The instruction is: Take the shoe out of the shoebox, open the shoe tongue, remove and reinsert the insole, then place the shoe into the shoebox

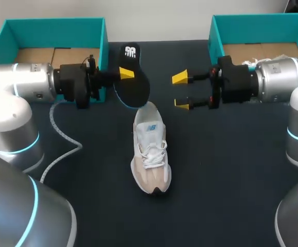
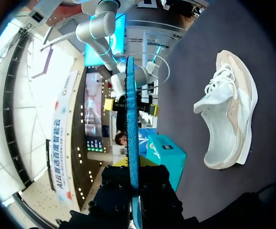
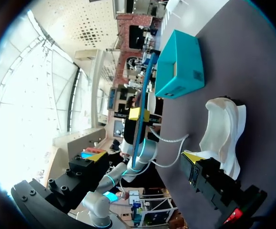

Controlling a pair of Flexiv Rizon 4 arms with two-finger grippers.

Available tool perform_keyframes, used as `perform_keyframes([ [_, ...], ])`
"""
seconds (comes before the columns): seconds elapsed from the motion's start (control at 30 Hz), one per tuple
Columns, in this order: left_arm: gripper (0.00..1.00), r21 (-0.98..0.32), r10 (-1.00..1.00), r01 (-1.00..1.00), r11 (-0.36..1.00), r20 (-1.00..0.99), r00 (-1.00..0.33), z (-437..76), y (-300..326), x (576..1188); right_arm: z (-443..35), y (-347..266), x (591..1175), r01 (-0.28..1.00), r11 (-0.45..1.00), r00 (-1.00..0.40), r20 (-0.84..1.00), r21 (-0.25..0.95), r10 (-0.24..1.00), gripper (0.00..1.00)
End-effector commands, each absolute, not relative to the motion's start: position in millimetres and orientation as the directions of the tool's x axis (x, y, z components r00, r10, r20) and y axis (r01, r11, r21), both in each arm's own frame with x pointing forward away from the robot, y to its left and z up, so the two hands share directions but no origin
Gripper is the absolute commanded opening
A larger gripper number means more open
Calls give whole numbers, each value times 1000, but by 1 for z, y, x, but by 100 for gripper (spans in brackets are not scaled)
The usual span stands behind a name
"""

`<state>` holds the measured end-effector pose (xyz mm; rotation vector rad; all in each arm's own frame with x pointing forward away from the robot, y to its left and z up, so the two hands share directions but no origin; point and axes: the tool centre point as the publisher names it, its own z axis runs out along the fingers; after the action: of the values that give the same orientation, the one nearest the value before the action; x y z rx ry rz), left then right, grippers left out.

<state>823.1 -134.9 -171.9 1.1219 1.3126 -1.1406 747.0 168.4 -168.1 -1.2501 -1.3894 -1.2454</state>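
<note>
Bare desk (image 1: 226, 170) lies open on both sides of the sneaker (image 1: 150, 154) and under the right claw (image 1: 180, 91), while the insole (image 1: 133, 77) gripped in the left claw (image 1: 124, 73) crowds its heel end, and the left shoebox (image 1: 56, 27) and right shoebox (image 1: 262, 20) wall off the back corners.

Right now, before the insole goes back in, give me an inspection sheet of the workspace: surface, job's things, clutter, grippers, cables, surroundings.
Surface: dark table.
Job's things: white shoe upright mid-table; black insole held near its heel; left shoebox and right shoebox at the far corners.
Clutter: something white in the right shoebox, unclear what.
Grippers: left gripper shut on the insole; right gripper open, empty.
Cables: white cable lies on the table by the left arm.
Surroundings: a large hall with screens and a banner.
</note>
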Motion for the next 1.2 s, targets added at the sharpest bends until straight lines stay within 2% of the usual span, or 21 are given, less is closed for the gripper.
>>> perform_keyframes([
  [0.03,0,33,26,993,115,-999,30,-177,-144,825,-172,182,751,992,-1,-126,985,127,120,100],
  [0.07,0,27,15,993,118,-1000,25,-177,-146,824,-172,184,751,991,5,-131,985,131,115,97],
  [0.1,0,32,13,993,117,-999,31,-177,-149,824,-172,186,751,991,5,-131,985,131,114,84],
  [0.17,0,47,11,993,112,-999,46,-179,-153,824,-172,190,751,991,11,-135,985,135,110,80],
  [0.2,0,68,16,992,107,-998,67,-179,-155,824,-172,192,751,991,12,-136,985,135,109,69],
  [0.3,0,70,9,992,103,-998,70,-181,-162,822,-173,197,752,990,22,-137,985,136,104,55],
  [0.47,0,88,2,992,89,-996,89,-184,-175,819,-174,203,754,990,31,-140,986,138,94,50],
  [0.73,0,112,0,992,65,-994,113,-186,-188,816,-176,210,754,990,47,-138,987,135,81,51],
  [1.2,0,98,-19,994,38,-995,99,-182,-196,803,-181,215,755,990,64,-132,989,128,68,43],
])
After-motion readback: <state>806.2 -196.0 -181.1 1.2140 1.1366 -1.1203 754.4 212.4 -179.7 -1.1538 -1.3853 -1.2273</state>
